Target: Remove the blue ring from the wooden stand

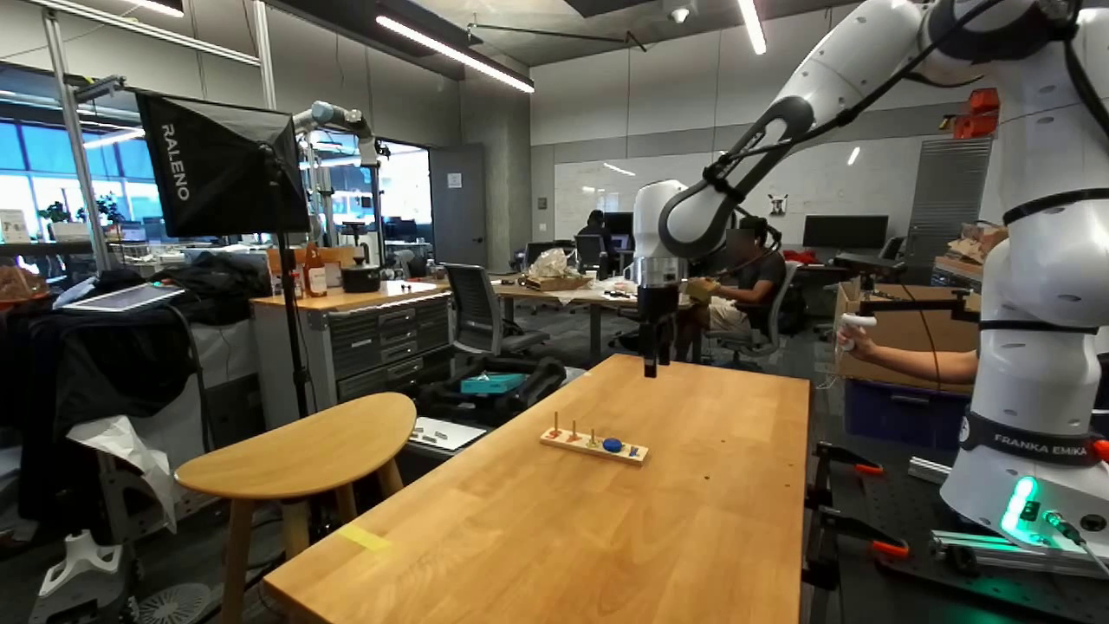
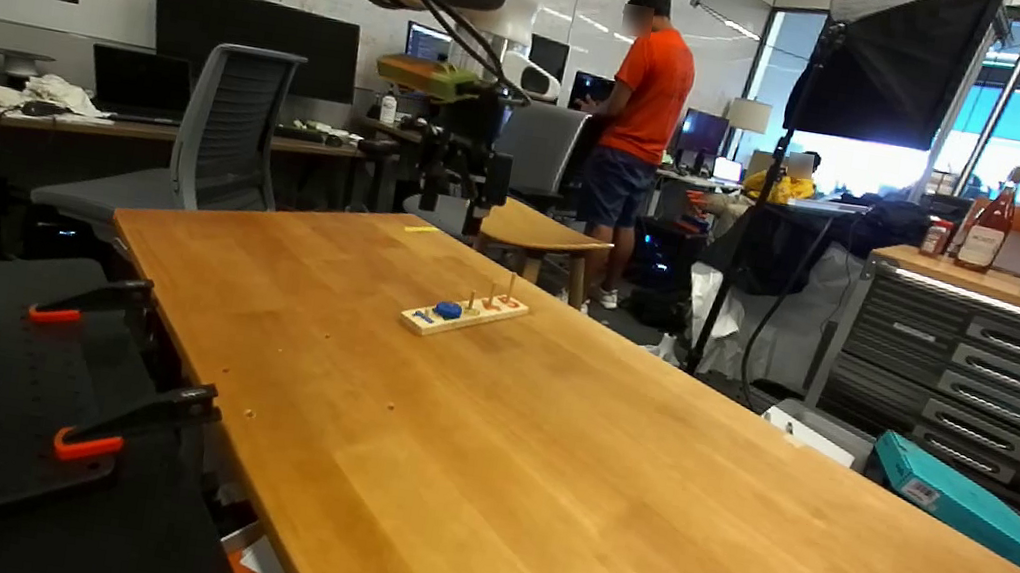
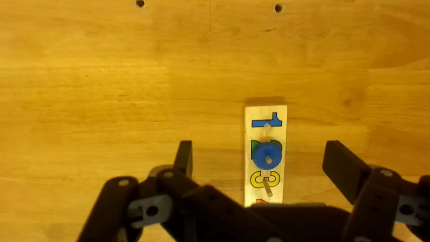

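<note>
Wrist view: round blue ring [image 3: 264, 153] sits around its thin wooden peg [image 3: 268, 160], removal not yet begun

The ring encircles the second peg of the small, low, pale-wood stand [image 3: 248, 174]; the peg's end shows through the hole, and a green 2 [image 3: 254, 146] is partly covered beneath. The black two-fingered gripper [image 3: 259, 153] stands wide and holds nothing, its two halves flanking the stand as seen from the wrist. In both exterior views it hangs well above the light-brown wooden tabletop [image 1: 693, 520], touching neither ring nor stand.

As I judge it, only rough aiming is done: the ring appears between the two halves (not quite centred, by the look of it), but the height has not been closed. All the removal proper is left: coming down around the ring, gripping its edge, raising it straight until it clears the peg, and setting it down off the stand. If the ring binds, the stand may well rise with it, so a level, unhurried pull seems wise
</note>
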### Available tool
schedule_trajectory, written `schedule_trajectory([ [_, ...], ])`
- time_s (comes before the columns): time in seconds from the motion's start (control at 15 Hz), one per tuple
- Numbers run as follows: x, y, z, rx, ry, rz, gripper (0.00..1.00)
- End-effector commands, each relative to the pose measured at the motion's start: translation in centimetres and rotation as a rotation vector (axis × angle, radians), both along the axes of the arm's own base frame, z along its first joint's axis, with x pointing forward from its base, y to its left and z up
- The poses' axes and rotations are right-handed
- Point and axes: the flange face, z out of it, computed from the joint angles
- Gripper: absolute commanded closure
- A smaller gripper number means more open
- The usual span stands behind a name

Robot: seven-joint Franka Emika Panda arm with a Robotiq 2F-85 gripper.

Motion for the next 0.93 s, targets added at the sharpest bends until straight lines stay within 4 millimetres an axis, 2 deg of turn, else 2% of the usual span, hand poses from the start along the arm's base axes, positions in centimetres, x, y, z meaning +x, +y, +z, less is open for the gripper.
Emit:
schedule_trajectory([
  [0.0, 6.3, 2.2, -4.2, -0.034, -0.005, 0.047, 0.0],
  [0.27, 8.7, 6.3, -7.2, -0.032, -0.008, 0.088, 0.0],
  [0.47, 9.2, 9.1, -8.2, -0.022, -0.008, 0.11, 0.0],
  [0.67, 8.9, 9.9, -8.9, -0.03, -0.01, 0.107, 0.0],
  [0.87, 8.4, 9.5, -10.0, -0.038, 0.004, 0.089, 0.0],
])
